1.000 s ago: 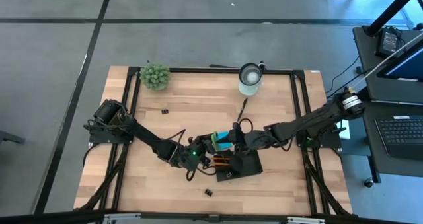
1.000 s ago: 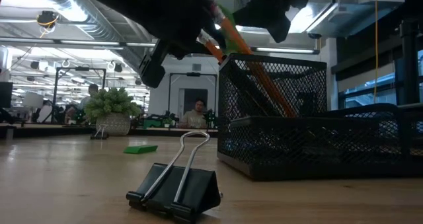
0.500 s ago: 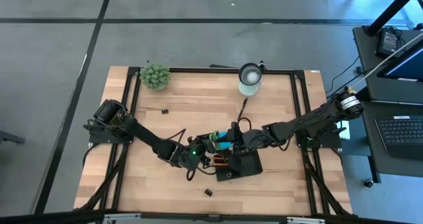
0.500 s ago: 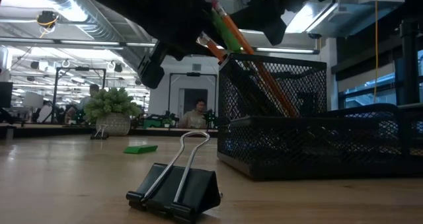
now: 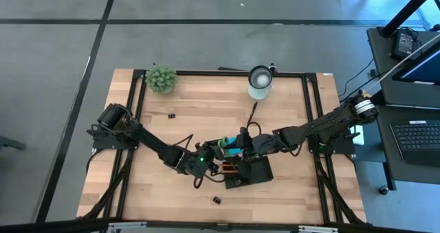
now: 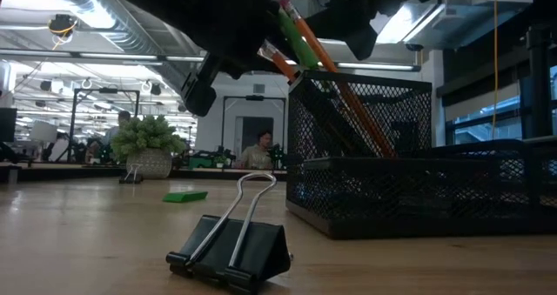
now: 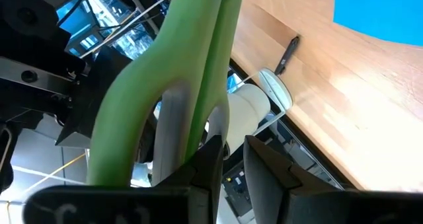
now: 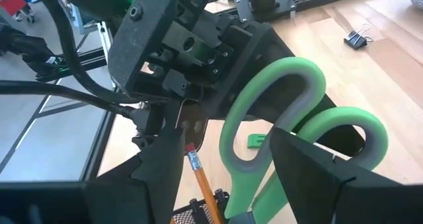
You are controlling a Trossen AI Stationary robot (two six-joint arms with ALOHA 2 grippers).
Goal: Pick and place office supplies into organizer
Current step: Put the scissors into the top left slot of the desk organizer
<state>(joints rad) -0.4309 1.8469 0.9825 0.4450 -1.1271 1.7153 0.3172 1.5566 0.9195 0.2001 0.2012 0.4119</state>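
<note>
We see both arms meeting over the organizer [image 5: 249, 171] near the desk's [image 5: 172, 133] front middle. Left tool [image 5: 214, 159] is narrowly closed on the green-handled scissors [image 8: 291, 128], held above the mesh tray beside the pencils [image 6: 335, 77] standing in it. Right tool [image 8: 228, 184] stands about half open, its fingers either side of the scissor handles without gripping. A binder clip [image 6: 233, 247] lies on the desk in front of the organizer; a small green block [image 6: 185, 196] sits farther back.
</note>
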